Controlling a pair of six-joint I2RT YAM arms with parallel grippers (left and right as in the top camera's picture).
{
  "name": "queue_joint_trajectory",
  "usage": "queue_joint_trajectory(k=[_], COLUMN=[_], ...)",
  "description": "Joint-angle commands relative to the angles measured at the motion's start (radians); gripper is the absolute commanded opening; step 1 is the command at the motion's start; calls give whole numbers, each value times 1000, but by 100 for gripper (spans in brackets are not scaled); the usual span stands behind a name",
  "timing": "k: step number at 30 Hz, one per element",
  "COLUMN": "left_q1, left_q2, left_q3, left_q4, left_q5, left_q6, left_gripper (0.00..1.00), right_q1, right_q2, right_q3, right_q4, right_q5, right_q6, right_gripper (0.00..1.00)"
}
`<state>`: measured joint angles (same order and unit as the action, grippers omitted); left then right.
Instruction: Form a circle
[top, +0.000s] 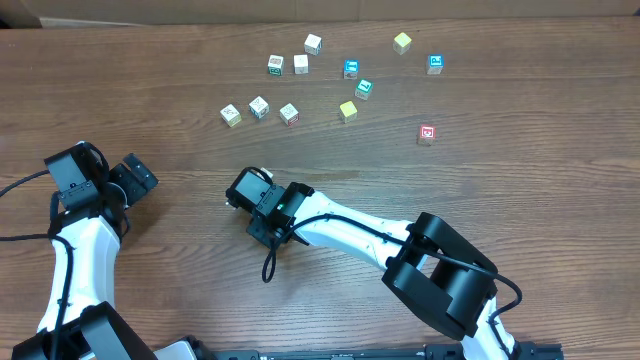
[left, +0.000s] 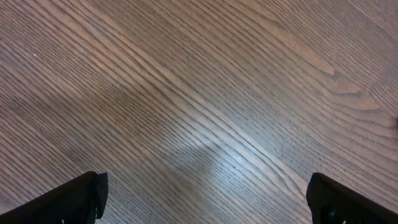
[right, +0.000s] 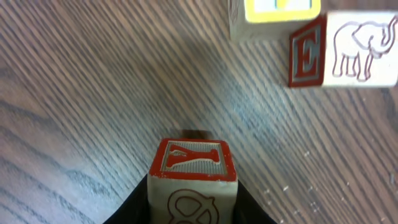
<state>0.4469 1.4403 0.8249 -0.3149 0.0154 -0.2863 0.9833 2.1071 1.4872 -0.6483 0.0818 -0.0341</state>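
Observation:
My right gripper (top: 243, 190) sits left of the table's middle, shut on a pale wood cube (right: 193, 169) with a red Y on its front face. In the right wrist view two more cubes stand touching just ahead: one with a yellow-framed face (right: 273, 15) and one with a red E and an elephant (right: 345, 50). In the overhead view the arm covers them. No whole circle of cubes shows in any view. My left gripper (top: 135, 180) hangs open at the left over bare wood, its fingers (left: 74, 199) wide apart with nothing between them.
Several loose cubes lie scattered along the far side of the wooden table (top: 180, 60), among them a yellow one (top: 402, 42), a blue-faced one (top: 435, 64) and a red-faced one (top: 427, 133). A row of three (top: 259, 107) lies nearest my right gripper.

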Motion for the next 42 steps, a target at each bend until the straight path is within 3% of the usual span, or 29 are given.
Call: queue_joint_trajectory(k=[1,13,23,31,42], left_q1=[3,3,4,4,4], left_q2=[-15,-15,-15,-15,-15], left_q3=[-2,-2,-2,-2,-2], left_q4=[1,1,1,1,1], left_q5=[3,3,3,3,3], left_q6=[-9,-9,-9,-9,-9], left_gripper=[100,100,100,100,100], right_q1=[-1,-1,-1,-2,-2], right_q2=[21,32,32,25,14], right_q3=[9,9,9,14,14], right_q4=[13,19,21,27,7], right_q5=[-5,-5,-5,-5,-5], right_q6=[-1,-1,0,0,0], right_gripper=[19,30,45,40,41])
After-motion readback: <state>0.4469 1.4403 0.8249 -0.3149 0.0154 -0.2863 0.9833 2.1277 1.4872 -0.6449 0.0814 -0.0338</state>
